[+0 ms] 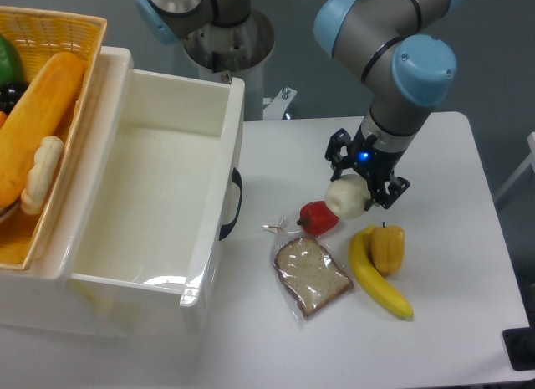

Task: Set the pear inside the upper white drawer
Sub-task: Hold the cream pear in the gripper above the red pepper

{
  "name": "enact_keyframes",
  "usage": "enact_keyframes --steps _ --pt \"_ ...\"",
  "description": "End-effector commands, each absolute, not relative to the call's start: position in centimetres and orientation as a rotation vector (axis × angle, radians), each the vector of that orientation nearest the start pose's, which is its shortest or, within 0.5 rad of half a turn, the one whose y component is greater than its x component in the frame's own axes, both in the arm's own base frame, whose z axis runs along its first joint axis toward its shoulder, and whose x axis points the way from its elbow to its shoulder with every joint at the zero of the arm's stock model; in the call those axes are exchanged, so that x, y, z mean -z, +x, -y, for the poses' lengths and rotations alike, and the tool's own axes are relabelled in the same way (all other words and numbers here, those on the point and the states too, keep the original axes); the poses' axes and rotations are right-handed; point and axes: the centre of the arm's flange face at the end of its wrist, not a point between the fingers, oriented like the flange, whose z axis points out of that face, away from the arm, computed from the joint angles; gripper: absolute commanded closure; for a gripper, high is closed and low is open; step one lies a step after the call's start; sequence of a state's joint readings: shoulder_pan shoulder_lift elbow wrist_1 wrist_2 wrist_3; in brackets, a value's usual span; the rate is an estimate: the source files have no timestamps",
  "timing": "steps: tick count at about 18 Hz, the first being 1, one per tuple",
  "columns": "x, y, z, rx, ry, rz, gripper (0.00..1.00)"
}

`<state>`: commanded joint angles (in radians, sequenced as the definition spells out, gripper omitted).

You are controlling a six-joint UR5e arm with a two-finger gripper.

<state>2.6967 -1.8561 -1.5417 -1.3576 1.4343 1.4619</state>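
Observation:
The pear (346, 197) is pale cream-white and round, and sits between my gripper's fingers just right of the red pepper (318, 217). My gripper (355, 186) points down and is shut on the pear, above the white table; I cannot tell whether the pear still touches the table. The upper white drawer (159, 180) stands pulled open at the left, its inside empty, with its black curved handle (231, 203) facing the pear.
A yellow-orange pepper (388, 248) and a banana (378, 278) lie right of the red pepper. A bagged bread slice (311, 274) lies in front. A wicker basket (50, 113) with food sits on the cabinet at far left.

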Motion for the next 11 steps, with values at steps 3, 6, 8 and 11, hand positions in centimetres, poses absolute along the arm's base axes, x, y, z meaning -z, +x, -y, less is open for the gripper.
enact_keyframes --steps 3,6,8,11 --pt "-36.91 -47.27 -38.89 0.114 -2.979 -0.499 0.41" --pt "-36.90 -47.31 -38.81 0.117 -2.982 -0.487 0.41" --pt "-36.90 -47.37 -38.74 0.117 -2.983 -0.480 0.41" --pt "-37.12 -47.68 -38.38 0.113 -2.986 -0.458 0.41"
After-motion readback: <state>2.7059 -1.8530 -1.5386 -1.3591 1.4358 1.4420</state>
